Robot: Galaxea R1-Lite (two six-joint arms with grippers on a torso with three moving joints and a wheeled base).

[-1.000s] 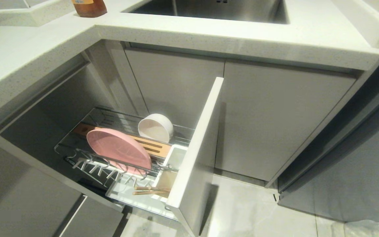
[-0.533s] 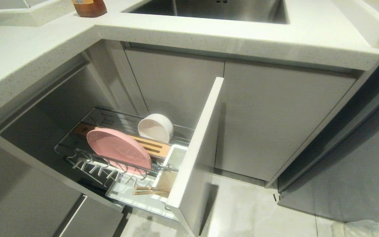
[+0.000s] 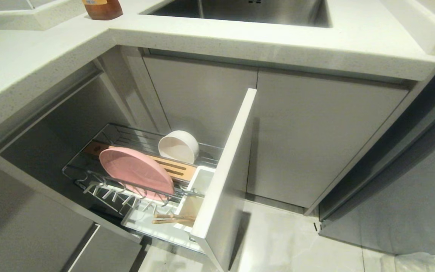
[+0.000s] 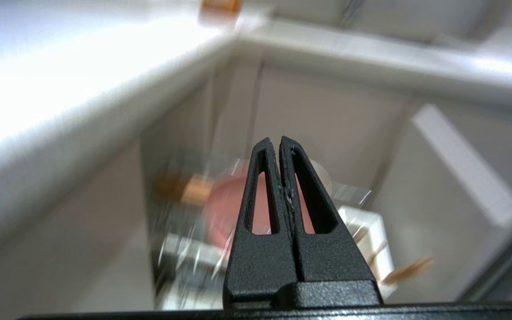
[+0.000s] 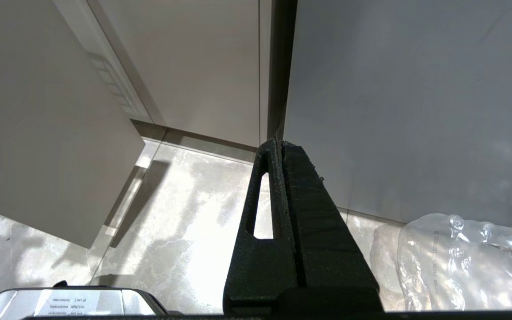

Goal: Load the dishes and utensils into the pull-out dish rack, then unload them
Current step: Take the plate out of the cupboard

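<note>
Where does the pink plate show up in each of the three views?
Head view: pink plate stands on edge in the pull-out dish rack, lower left.
Left wrist view: blurred pink plate behind the shut left gripper.
Right wrist view: not in it.
Shared landmark: the rack's white front panel.

1. A pale speckled stone countertop (image 3: 278, 45) wraps the corner above my view.
2. A stainless steel sink basin (image 3: 240, 11) is sunk into it.
3. An amber-brown bottle (image 3: 102, 8) stands on the counter beside the sink.
4. Grey flat cabinet doors (image 3: 315, 139) sit below.
5. Crumpled clear plastic wrap (image 5: 469, 262) lies on the marbled floor tiles (image 5: 180, 240).
</note>
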